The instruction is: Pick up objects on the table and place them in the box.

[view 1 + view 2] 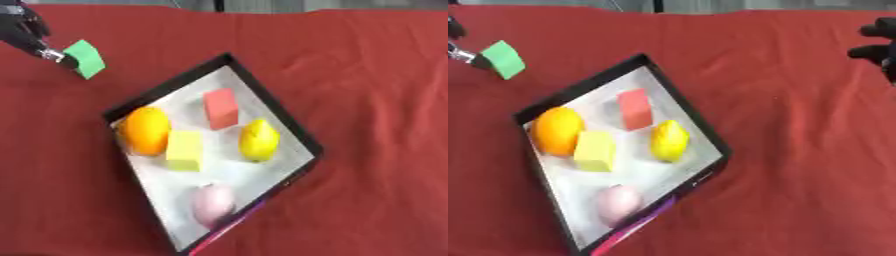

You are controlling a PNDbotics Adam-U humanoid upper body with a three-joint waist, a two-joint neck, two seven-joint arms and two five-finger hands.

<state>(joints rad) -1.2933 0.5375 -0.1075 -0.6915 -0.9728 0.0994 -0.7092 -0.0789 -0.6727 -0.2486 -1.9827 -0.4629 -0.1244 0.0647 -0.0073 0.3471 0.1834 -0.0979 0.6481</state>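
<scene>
A green block [85,58] lies on the red cloth at the upper left, next to my left hand [24,31], which enters from the top left corner. The block is left of the box and outside it. The black box [262,100] with a white floor lies askew in the middle. Inside it are an orange [144,130], a yellow block [185,150], a red block [221,108], a lemon [259,140] and a pale pink rounded thing [213,202]. My right hand [880,44] shows only at the right edge of the right eye view, well away from the box.
A red cloth [367,75] covers the whole table. A pink and purple strip [229,227] runs along the box's lower right rim. Bare cloth lies to the right of the box and along the far side.
</scene>
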